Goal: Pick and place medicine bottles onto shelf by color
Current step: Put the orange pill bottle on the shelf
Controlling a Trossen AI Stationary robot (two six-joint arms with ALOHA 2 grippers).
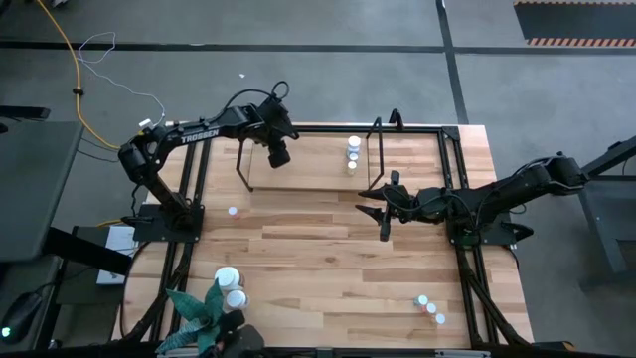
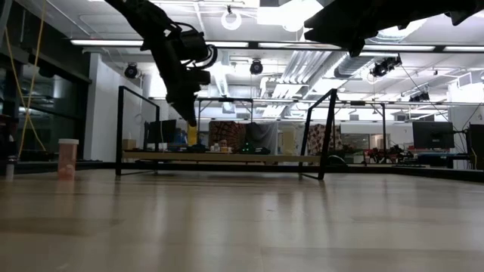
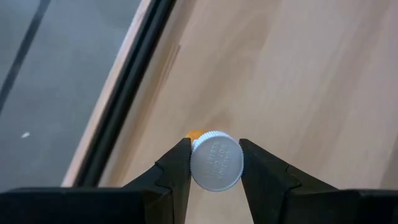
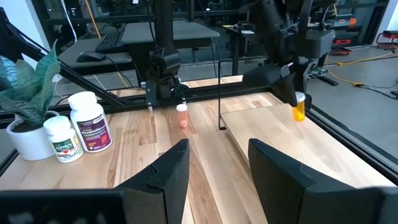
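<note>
My left gripper [image 1: 279,155] hangs over the left part of the shelf [image 1: 308,171], a light-wood board in black tube hoops at the table's far side. It is shut on a small orange medicine bottle [image 4: 299,107] with a white cap [image 3: 216,160]. Three white-topped small bottles [image 1: 353,150] stand on the shelf's right part. My right gripper [image 4: 217,174] is open, held level above the table's middle right, with nothing between its fingers. Another small orange bottle [image 1: 233,211] stands on the table in front of the shelf. My left gripper pinches the bottle's white cap by its sides [image 3: 198,163] between its two fingers. The fingers slant down from above. The orange body [image 4: 300,112] hangs below the fingertips, roughly upright and clear of the shelf board.
Two larger white bottles [image 1: 230,285] stand by a green plant in a white pot [image 1: 197,310] at the near left corner. Small white-topped bottles [image 1: 429,308] stand at the near right. The shelf's black hoops [image 1: 379,149] rise at its ends.
</note>
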